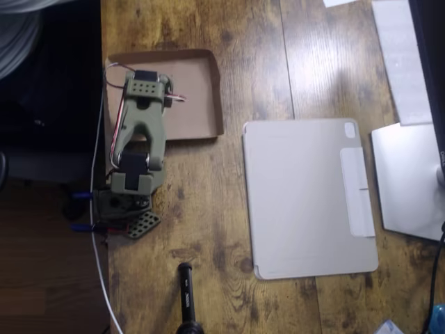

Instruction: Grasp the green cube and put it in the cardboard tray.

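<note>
The cardboard tray (pixel 197 83) lies near the table's left edge in the overhead view, a shallow brown square with low walls. The olive-green arm is folded over the tray's left half. Its gripper (pixel 147 89) points down into the tray, and its fingers are hidden under the wrist, so I cannot tell how the jaws stand. The green cube is hidden or out of view.
A flat grey tablet case (pixel 306 198) lies right of the tray. A silver slab (pixel 407 181) and white paper (pixel 400 56) sit at the right edge. A black cylinder (pixel 185 292) lies at the front. The arm's base (pixel 128 209) and cables hug the table's left edge.
</note>
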